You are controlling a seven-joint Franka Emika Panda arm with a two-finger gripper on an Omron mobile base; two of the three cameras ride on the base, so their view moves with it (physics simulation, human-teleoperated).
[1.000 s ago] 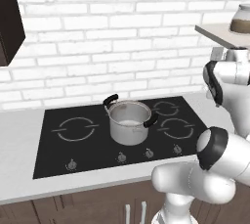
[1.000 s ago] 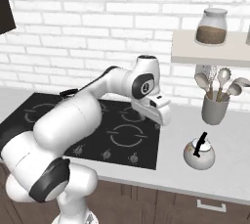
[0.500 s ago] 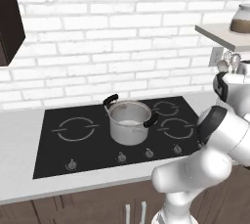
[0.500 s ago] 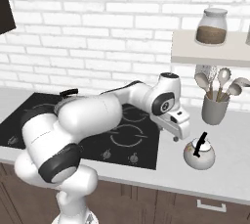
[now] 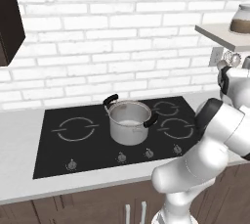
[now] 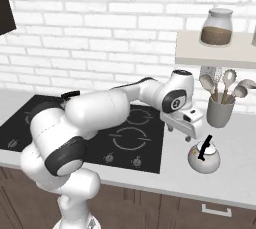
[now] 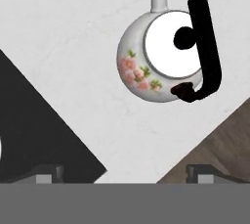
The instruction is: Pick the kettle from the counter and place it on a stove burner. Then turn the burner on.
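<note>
My claw (image 6: 186,134) hangs spread wide and empty just above and left of the kettle (image 6: 203,156). The kettle sits upright on the table (image 6: 235,173), right of the black cooktop (image 6: 142,145), near the front edge.

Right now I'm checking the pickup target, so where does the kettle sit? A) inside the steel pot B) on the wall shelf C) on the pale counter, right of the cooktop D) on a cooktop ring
C: the kettle stands on the counter just past the cooktop's right edge, beside the gripper.
</note>
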